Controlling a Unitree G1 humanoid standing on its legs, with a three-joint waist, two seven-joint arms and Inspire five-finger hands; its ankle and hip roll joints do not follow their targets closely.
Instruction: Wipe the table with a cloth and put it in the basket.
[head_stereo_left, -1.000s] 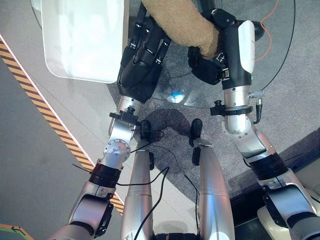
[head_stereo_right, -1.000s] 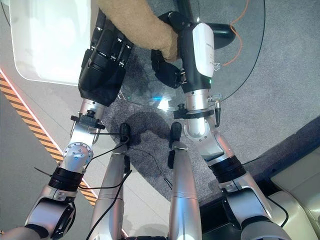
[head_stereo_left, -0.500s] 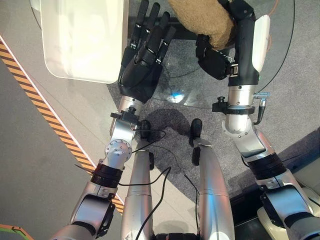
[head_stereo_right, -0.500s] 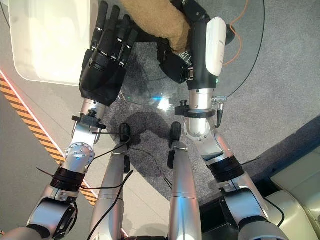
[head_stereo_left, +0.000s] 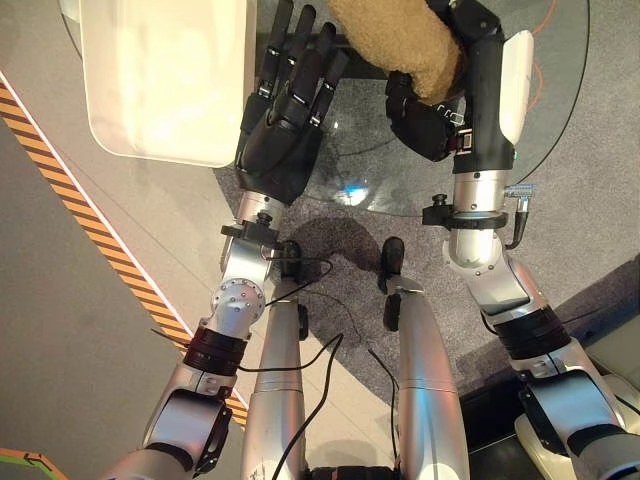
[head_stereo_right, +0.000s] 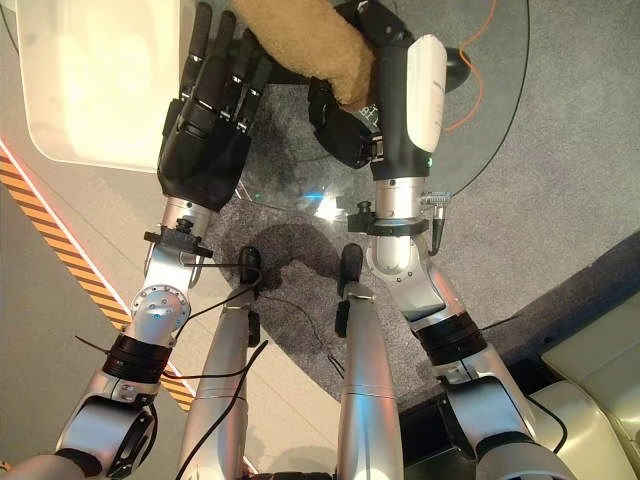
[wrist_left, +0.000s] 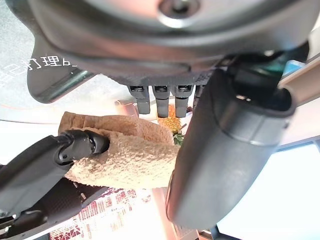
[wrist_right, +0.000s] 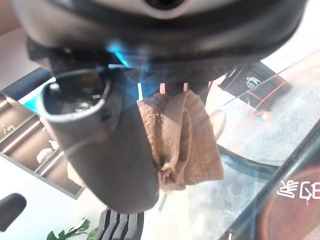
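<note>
Gripping a nubby tan cloth (head_stereo_left: 395, 38), right hand (head_stereo_left: 430, 105) over glass table (head_stereo_left: 540, 120).

Cloth (head_stereo_left: 395, 42): rough tan terry. Table (head_stereo_left: 560, 90): smooth glossy glass. Floor (head_stereo_left: 600, 210): matt grey carpet.

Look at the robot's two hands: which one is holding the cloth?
The right hand: it is curled round the tan cloth above the glass table. The left hand has straight fingers and grips nothing.
</note>
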